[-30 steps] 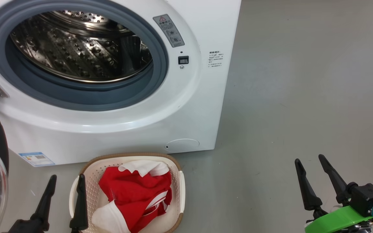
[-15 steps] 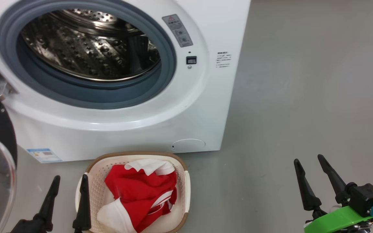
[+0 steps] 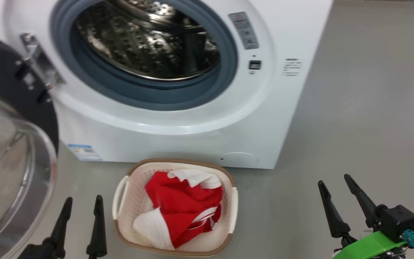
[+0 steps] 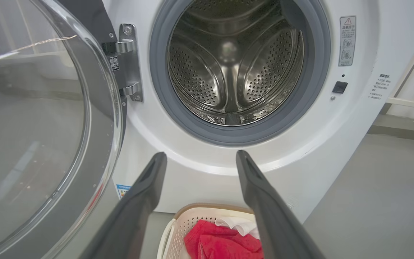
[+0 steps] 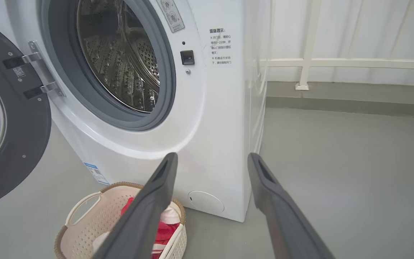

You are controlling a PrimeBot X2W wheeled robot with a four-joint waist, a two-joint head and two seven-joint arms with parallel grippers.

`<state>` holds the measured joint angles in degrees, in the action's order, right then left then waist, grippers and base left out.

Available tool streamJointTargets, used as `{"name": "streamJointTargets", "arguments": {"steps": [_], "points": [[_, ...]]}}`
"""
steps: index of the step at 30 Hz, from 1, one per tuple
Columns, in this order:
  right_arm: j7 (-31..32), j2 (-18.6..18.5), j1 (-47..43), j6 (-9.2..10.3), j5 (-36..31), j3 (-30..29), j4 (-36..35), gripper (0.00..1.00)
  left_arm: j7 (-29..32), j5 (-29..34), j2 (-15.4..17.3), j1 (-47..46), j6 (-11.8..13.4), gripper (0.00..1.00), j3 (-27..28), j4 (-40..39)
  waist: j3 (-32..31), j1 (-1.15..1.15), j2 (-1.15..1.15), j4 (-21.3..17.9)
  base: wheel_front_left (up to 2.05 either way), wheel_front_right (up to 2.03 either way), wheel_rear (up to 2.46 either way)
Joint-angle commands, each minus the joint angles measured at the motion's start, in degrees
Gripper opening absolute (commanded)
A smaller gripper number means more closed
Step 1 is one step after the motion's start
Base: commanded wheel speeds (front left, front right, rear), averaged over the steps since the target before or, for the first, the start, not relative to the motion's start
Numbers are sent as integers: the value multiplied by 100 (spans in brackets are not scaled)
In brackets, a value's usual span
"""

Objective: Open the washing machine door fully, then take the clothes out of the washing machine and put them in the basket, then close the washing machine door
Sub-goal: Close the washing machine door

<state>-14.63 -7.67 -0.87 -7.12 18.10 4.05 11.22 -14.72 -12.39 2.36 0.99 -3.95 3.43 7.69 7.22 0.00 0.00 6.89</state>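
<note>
The white washing machine [image 3: 178, 144] stands with its steel drum [image 3: 149, 39] bare of clothes. Its door [image 3: 9, 151] hangs swung out at the left, black rim and clear glass bowl toward me; the left wrist view has the door [image 4: 34, 118] close on its left. On the floor before the machine sits the cream basket [image 3: 228, 208], holding the red and white clothes [image 3: 182, 212]. My left gripper [image 3: 83, 201] is open, just left of the basket. Far right, my right gripper [image 3: 334, 180] is open over bare floor. Nothing lies between either pair of fingers.
Grey floor [image 3: 365, 108] spreads to the right of the machine. In the right wrist view a white rail [image 5: 336, 63] and a pale wall run behind the machine. The door's metal hinge [image 4: 129, 61] juts at the opening's left edge.
The whole head view has shifted, so the camera turned left: machine, basket and door sit further right and more of the door shows. Both grippers stay open and empty.
</note>
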Motion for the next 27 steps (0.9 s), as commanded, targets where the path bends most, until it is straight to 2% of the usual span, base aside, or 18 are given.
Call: {"name": "streamJointTargets", "arguments": {"steps": [1,16,27], "points": [[-37,-119,168,-36,0,148,-115,100,-28,-68,52,-110,66,100,145,-113,24,0,0,344,0,0,0],[-37,-334,300,-36,19,397,-18,100,-28,-351,52,-13,406,100,-337,-112,1,0,0,1710,0,0,0],[-37,-457,338,-36,27,521,20,100,-28,-577,52,68,602,100,-519,-160,79,0,0,2415,0,0,0]]}}
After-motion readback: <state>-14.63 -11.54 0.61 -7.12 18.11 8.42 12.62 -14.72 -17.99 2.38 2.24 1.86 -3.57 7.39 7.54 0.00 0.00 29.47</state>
